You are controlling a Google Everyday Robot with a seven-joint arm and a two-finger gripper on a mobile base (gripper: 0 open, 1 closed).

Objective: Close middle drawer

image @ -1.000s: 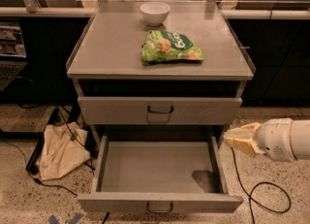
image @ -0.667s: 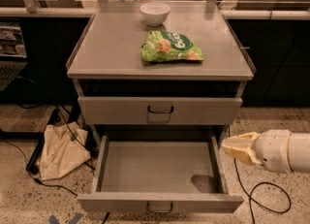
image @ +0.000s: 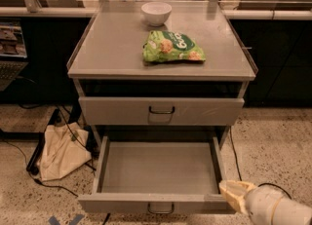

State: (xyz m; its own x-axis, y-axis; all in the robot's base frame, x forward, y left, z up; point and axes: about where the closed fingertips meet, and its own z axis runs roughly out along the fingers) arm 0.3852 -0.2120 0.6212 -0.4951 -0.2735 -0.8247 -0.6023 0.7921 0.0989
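The middle drawer (image: 156, 170) is pulled far out of the grey cabinet and is empty inside. Its low flat front panel (image: 122, 203) sits at the bottom of the view, with a small dark wire handle (image: 161, 210) at its centre. My gripper (image: 233, 193), cream-coloured on a white wrist, is at the lower right. It sits right at the front right corner of the drawer, level with the front panel's top edge. I cannot tell whether it touches the panel.
The upper drawer (image: 195, 111) above is shut. A white bowl (image: 156, 12) and a green snack bag (image: 173, 47) lie on the cabinet top. A beige cloth bag (image: 61, 152) and cables lie on the floor at left; a cable runs at right.
My gripper has moved down from beside the drawer's right side to its front right corner. The drawer has not visibly moved.
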